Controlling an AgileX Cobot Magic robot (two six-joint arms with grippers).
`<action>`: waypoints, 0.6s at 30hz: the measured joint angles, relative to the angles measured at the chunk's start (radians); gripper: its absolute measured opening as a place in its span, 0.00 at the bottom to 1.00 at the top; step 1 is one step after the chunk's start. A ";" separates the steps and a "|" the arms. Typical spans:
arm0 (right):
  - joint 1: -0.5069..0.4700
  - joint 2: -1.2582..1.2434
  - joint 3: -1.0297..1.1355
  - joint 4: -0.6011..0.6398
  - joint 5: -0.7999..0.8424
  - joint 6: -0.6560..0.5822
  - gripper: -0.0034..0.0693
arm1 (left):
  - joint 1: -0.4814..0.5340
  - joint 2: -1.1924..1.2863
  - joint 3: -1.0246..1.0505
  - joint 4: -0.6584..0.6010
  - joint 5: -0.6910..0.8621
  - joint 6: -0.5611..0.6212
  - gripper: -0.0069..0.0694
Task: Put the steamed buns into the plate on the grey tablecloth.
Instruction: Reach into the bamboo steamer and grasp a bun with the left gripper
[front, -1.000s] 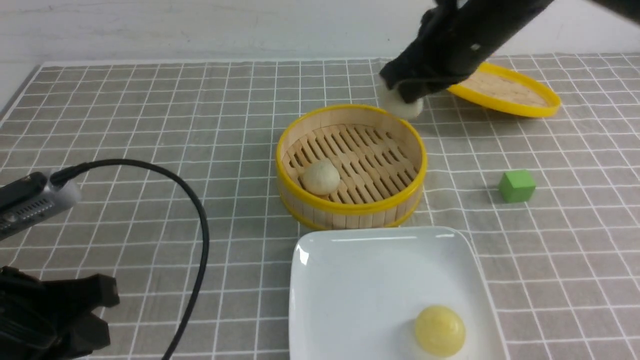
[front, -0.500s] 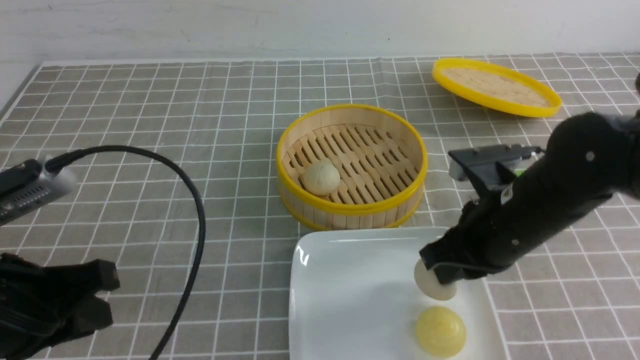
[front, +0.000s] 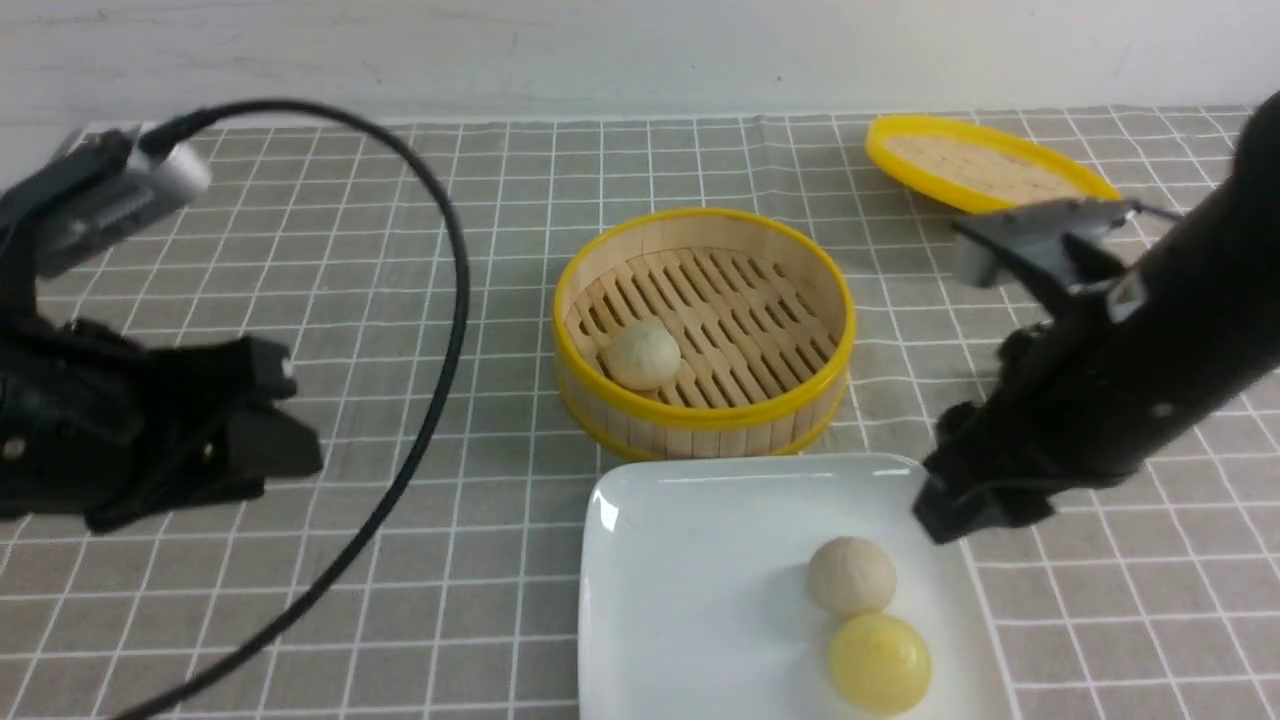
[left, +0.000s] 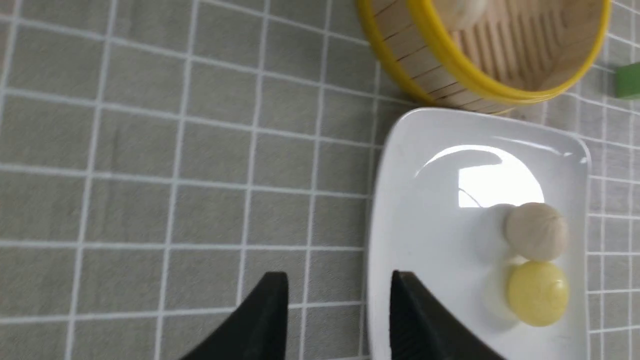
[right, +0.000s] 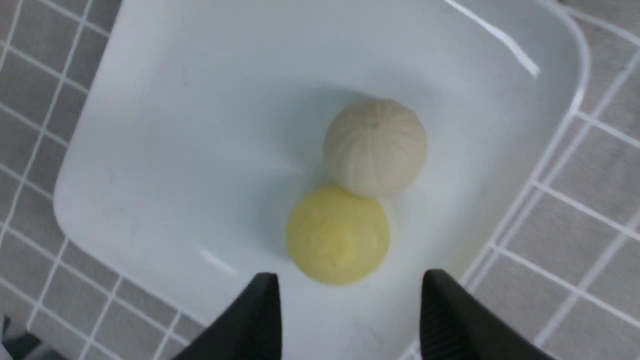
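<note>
- Right gripper (right: 349, 285): jaws spread, nothing between them. A moment ago they pinched a beige bun just over the plate. Now the gripper has let go and pulled back to the right, above the plate's far right corner.
- Released beige bun (front: 851, 575): rests on the white square plate (front: 700, 560), in its right half. It sits on the far side of the yellow bun (front: 880, 662), and the two touch or nearly touch.
- Yellow bun: position unchanged, near the plate's near right edge.
- Second beige bun (front: 642, 353): unmoved, on the slats of the bamboo steamer basket (front: 700, 415), at its near left.
- Plate: lies on the grey checked tablecloth (front: 560, 160), just near of the basket, as before.
- Left gripper (front: 290, 410): jaws spread and empty. It has risen from the near left corner and moved farther into the scene, pointing toward the basket but well apart from it.
- Black cable (front: 440, 330): its loop now arcs higher and farther than before.
- Yellow-rimmed lid (front: 985, 170): same place at far right, now partly hidden by the right arm.
- Green cube (left: 629, 80): shows only in the left wrist view.
</note>
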 joint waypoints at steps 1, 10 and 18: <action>0.000 -0.026 -0.001 -0.020 0.043 0.013 0.46 | 0.000 0.038 -0.031 -0.019 0.008 0.029 0.56; 0.000 -0.391 0.101 -0.141 0.191 0.121 0.03 | -0.209 0.411 -0.285 -0.069 0.037 0.116 0.78; 0.000 -0.530 0.234 -0.140 0.198 0.157 0.03 | -0.373 0.740 -0.666 0.192 0.031 0.010 0.78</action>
